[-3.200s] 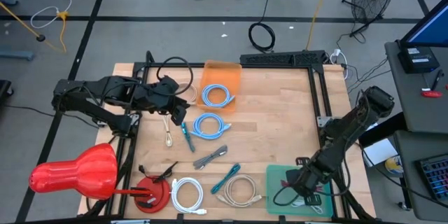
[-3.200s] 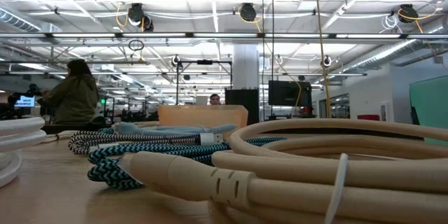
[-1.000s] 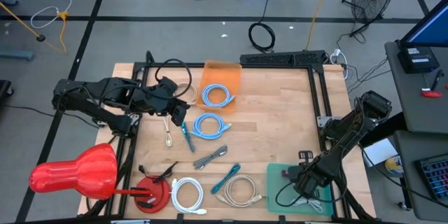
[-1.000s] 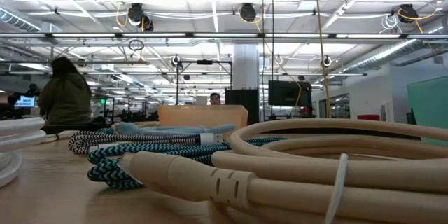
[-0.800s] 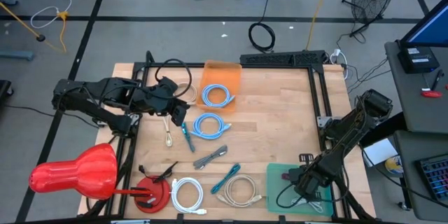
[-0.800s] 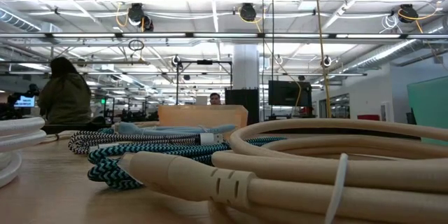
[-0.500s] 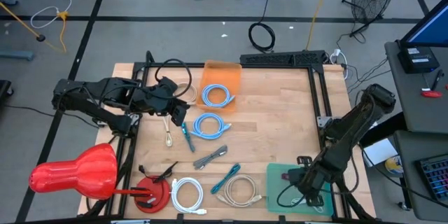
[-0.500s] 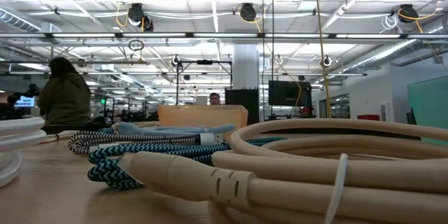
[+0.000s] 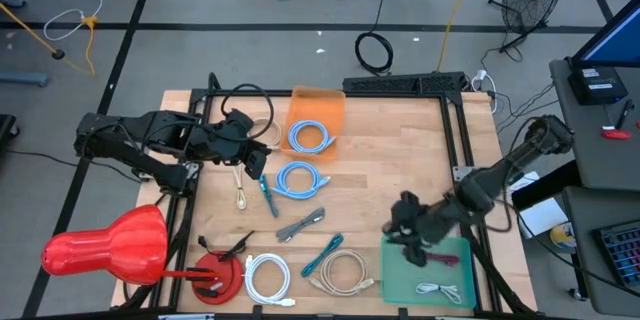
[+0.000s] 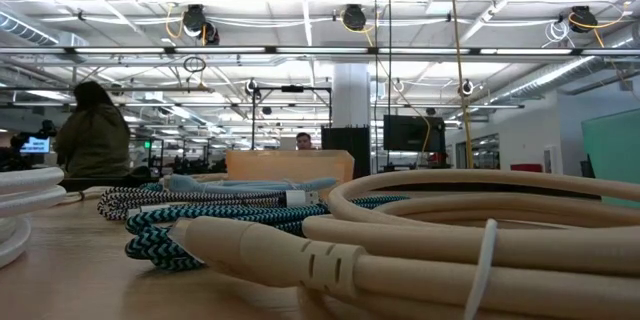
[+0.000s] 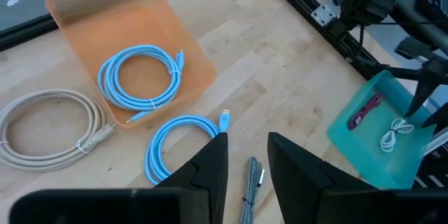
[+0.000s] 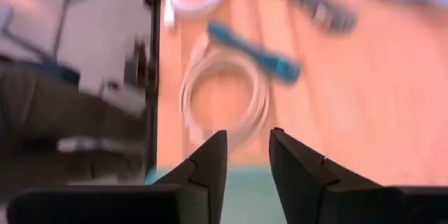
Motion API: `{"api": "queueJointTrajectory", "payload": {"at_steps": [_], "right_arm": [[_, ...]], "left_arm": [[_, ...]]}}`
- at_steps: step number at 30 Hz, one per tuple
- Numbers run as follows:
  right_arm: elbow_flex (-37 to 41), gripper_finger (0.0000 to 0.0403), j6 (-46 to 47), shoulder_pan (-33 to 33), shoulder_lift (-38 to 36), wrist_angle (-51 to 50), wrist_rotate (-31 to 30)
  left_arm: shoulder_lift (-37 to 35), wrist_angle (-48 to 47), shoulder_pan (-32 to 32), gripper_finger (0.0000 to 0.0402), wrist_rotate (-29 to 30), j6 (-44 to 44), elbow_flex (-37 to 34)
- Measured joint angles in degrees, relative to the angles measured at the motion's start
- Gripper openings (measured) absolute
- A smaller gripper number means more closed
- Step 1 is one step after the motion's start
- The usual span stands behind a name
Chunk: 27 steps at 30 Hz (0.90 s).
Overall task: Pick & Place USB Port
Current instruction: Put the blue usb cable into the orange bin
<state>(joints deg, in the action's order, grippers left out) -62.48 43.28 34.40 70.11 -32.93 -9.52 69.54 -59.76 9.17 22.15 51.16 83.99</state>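
Wooden desk (image 9: 390, 175) with a black frame, standing on a grey floor taped in dark lines; the level view looks across into a large workshop with ceiling rails and lights, a person seated far off. Left arm parked at the desk's left edge, its claw (image 11: 246, 155) empty with a clear gap between the fingers, looking out over the cables, likely just waiting. Right arm reaches in from the right; right claw (image 12: 246, 151) hangs above the back-left corner of the green tray (image 9: 462, 290), fingers parted, nothing between them. Tray sits at the desk's front right corner and carries a small white cable (image 9: 440, 290) and a red cable (image 9: 438, 259), so it reads as the drop-off place. Orange bin (image 9: 318, 110) at the back holds one blue coil (image 9: 310, 137); a second blue coil (image 9: 297, 179) lies on bare wood just in front. Remaining cables spread along the front: beige coil (image 9: 343, 271), teal braided cable (image 9: 324, 253), white coil (image 9: 267, 275), grey braided cable (image 9: 301, 224). The right wrist camera points at the beige coil and teal cable.
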Motion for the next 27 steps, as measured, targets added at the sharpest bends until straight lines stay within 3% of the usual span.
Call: {"api": "queueJointTrajectory", "payload": {"at_steps": [7, 15, 23, 27], "right_arm": [[0.00, 0.0091, -6.27, -10.15, 1.34, 10.24, -1.06], [-0.02, 0.0091, -6.67, -22.13, 5.28, 10.96, -0.66], [0.00, 0.0091, -6.07, -31.30, 9.82, 13.77, 5.13], [-0.02, 0.0091, -4.62, -33.55, 11.15, 14.65, 7.37]], "left_arm": [[0.00, -0.01, 0.00, 0.0103, 0.26, 0.00, 0.00], [0.00, -0.01, -0.02, 0.0103, 0.48, -2.03, 0.00], [0.62, -4.10, -1.44, 0.0103, 1.03, -4.31, -0.32], [2.13, -7.24, -3.40, 0.0103, -4.00, -3.67, -4.56]]}}
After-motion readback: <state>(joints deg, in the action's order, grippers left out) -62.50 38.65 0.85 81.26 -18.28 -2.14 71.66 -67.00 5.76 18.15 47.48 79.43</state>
